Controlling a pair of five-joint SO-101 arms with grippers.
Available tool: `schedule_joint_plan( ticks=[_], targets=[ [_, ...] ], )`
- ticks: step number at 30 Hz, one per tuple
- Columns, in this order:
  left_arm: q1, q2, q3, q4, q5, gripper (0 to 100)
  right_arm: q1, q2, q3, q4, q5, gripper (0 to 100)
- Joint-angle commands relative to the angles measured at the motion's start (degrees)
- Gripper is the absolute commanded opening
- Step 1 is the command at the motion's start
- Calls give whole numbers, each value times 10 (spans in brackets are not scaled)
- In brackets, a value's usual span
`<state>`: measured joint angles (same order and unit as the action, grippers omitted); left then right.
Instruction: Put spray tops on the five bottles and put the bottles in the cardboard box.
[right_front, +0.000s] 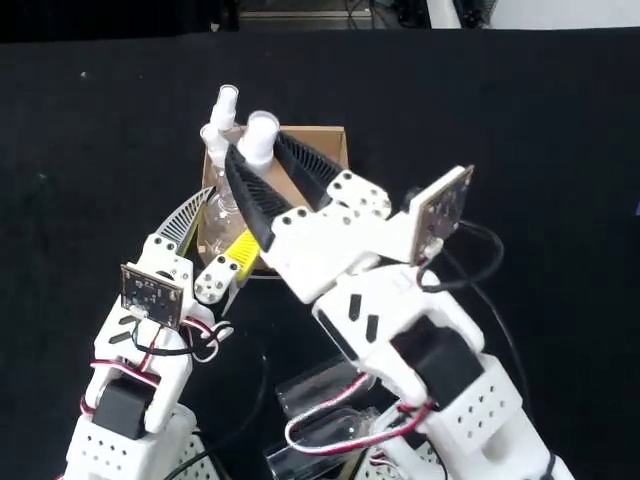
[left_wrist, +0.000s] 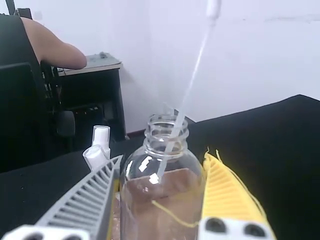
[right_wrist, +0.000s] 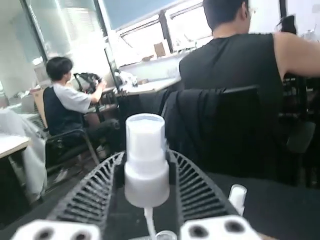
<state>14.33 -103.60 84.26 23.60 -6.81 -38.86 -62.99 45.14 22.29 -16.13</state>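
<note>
My left gripper (right_front: 222, 222), with one grey and one yellow finger, is shut on a clear open-necked bottle (right_front: 220, 212) held upright at the near left edge of the cardboard box (right_front: 322, 140). My right gripper (right_front: 260, 148), black-fingered, is shut on a white spray top (right_front: 261, 132) right above it. In the left wrist view the spray top's thin tube (left_wrist: 186, 100) runs down into the neck of the bottle (left_wrist: 162, 190), which sits between that gripper's (left_wrist: 162, 160) fingers. The right wrist view shows the spray top (right_wrist: 145, 160) clamped in the right gripper (right_wrist: 145, 157).
Two more white spray tops (right_front: 222, 108) stand up at the box's far left corner, just behind the held bottle. Clear bottles (right_front: 318, 388) lie on the black table by the arm bases at the near edge. People sit at desks in the room behind.
</note>
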Motion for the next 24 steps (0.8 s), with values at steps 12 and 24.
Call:
schedule_joint_plan(
  ticks=[12, 24],
  targets=[
    [7, -8, -10, -13, 6, 37, -18, 24, -61, 23, 6, 194],
    [-10, -8, -10, -14, 3, 40, 236, 26, -112, 279, 5, 194]
  ],
)
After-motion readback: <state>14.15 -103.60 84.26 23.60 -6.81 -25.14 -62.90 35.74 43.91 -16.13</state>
